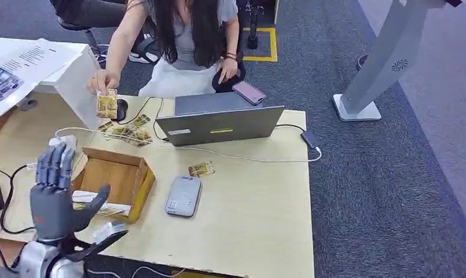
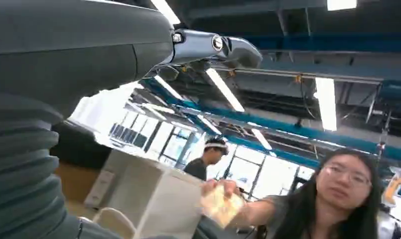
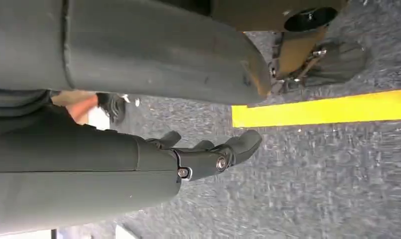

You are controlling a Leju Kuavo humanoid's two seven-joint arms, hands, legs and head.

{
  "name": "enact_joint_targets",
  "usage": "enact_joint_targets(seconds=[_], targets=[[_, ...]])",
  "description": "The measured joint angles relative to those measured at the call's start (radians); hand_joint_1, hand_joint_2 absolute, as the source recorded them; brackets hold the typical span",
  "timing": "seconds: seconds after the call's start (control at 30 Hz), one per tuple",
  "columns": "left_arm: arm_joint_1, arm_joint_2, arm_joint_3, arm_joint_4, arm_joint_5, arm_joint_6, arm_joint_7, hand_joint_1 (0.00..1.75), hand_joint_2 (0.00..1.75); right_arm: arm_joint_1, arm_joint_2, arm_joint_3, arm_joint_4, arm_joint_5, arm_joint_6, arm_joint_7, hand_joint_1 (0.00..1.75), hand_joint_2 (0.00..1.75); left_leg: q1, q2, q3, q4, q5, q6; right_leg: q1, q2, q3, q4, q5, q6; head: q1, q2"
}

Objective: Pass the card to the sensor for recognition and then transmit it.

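My left hand (image 1: 55,191) is raised over the table's near left corner, fingers spread upward and holding nothing. Its fingers (image 2: 213,47) also show in the left wrist view. Across the table a person holds a yellowish card (image 1: 106,104) upright; the same card (image 2: 220,204) appears in the left wrist view. Several more cards (image 1: 126,132) lie in a loose pile behind the cardboard box. One card (image 1: 201,169) lies flat just beyond the grey sensor (image 1: 183,196) at the table's middle. My right hand (image 3: 213,154) hangs over the carpet with fingers loosely extended and nothing in them.
An open cardboard box (image 1: 112,179) sits right of my left hand. A grey laptop (image 1: 219,124) with cable stands mid-table, a pink phone (image 1: 249,92) behind it. A white box (image 1: 74,81) and papers (image 1: 22,63) are far left. A grey stand (image 1: 381,63) rises on the carpet.
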State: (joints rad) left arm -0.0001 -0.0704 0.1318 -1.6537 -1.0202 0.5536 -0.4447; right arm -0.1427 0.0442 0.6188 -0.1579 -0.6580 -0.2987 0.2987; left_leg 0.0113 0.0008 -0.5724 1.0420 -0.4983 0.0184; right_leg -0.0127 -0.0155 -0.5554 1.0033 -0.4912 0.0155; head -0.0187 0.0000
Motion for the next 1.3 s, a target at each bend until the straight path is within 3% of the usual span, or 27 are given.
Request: enact_joint_targets(seconds=[0.07,0.13,0.23,0.4,0.5,0.8,1.3], targets=[[-0.092,0.045,-0.057,0.112,-0.014,0.030,0.035,0.00,1.75,-0.017,0.000,0.015,0.000,0.002,0.000,0.008,0.00,0.00,0.000,0.002,-0.001,0.000,0.002,-0.003,0.000,0.001,-0.003,0.000,0.004,-0.004,0.007,0.000],[-0.139,0.076,-0.090,0.175,-0.031,0.048,0.051,0.00,1.75,-0.019,0.000,0.027,0.000,0.002,0.002,0.009,0.00,0.00,0.000,0.007,0.000,0.000,0.002,-0.003,0.000,0.007,-0.005,0.000,0.005,-0.003,0.004,0.000],[-0.245,0.104,-0.157,0.305,-0.147,0.064,0.135,0.00,1.75,-0.021,-0.002,0.043,0.002,0.010,0.018,0.017,0.00,0.00,0.000,0.004,-0.005,0.000,0.004,-0.002,0.000,0.004,-0.008,0.000,0.006,-0.002,0.005,0.000],[-0.462,0.107,-0.259,0.565,-0.199,0.114,0.182,0.00,1.75,-0.035,-0.002,0.067,0.003,0.011,0.029,0.034,0.00,0.00,0.000,0.004,-0.006,0.000,0.005,-0.003,0.000,0.004,-0.008,0.000,0.008,0.000,0.005,0.000],[-0.511,0.103,-0.297,0.639,-0.204,0.126,0.188,0.00,1.75,-0.036,-0.002,0.076,0.003,0.011,0.034,0.038,0.00,0.00,0.000,0.006,-0.006,0.000,0.005,-0.003,0.000,0.007,-0.009,0.000,0.008,-0.001,0.005,0.000],[-0.534,0.099,-0.336,0.716,-0.200,0.131,0.196,0.00,1.75,-0.036,-0.002,0.081,0.005,0.010,0.034,0.038,0.00,0.00,0.000,0.006,-0.008,0.000,0.005,-0.003,0.000,0.007,-0.011,0.000,0.008,-0.001,0.005,0.000],[-0.537,0.093,-0.337,0.777,-0.169,0.136,0.188,0.00,1.75,-0.035,-0.011,0.092,0.008,0.005,0.051,0.029,0.00,0.00,0.000,0.006,-0.008,0.000,0.005,-0.003,0.000,0.007,-0.011,0.000,0.008,-0.001,0.005,0.000]])
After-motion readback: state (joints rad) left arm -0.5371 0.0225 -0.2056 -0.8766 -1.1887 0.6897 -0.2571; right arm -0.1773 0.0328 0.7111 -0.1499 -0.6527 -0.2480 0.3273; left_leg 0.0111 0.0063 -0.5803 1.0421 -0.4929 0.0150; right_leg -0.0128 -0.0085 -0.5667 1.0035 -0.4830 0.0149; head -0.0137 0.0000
